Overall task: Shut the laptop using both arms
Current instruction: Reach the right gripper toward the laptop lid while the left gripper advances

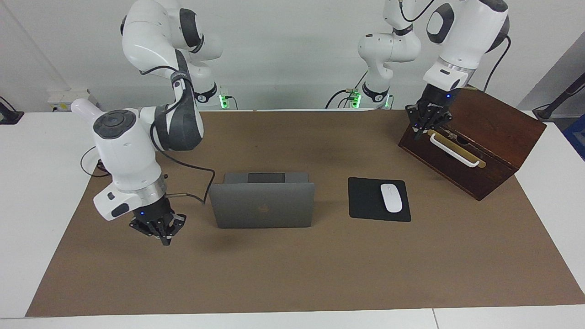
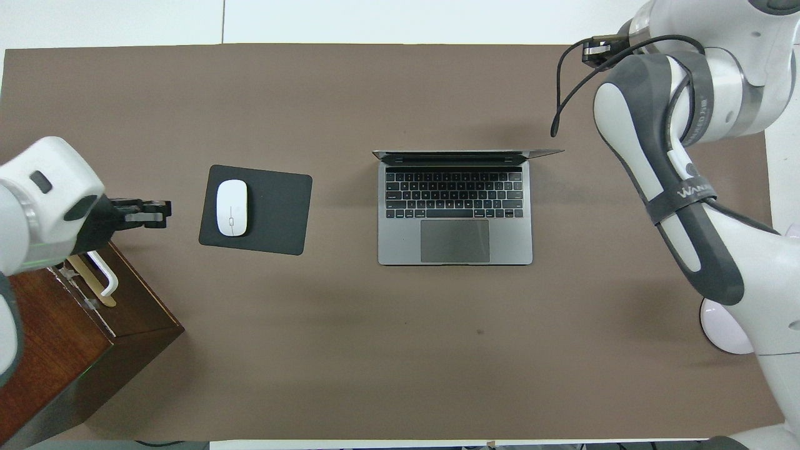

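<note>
Silver-grey laptop [image 1: 262,204] showing a dark logo on its lid; black keys. Black mouse pad [image 1: 378,199] carrying a white mouse [image 1: 391,197]. Dark brown wooden box [image 1: 475,141] wearing a white handle. Brown mat covering the white tabletop [image 1: 32,183].

Both arms are built of glossy white rounded shells with dark grey caps and collars at the joints. The right arm [image 1: 137,151], at the left of the facing view, has a round dark grey end cap, a wide dark grey elbow band, a bare metal ring at the wrist and a small blue light above its black pincer [image 1: 160,227]. A black cable loops from its elbow to the wrist. In the overhead view, right of the frame, its grey strap bears white lettering. The left arm [image 1: 461,32], upper right of the facing view, carries a black cable too, a blue light and a black pincer [image 1: 427,118]. Green lights glow at both bases.
</note>
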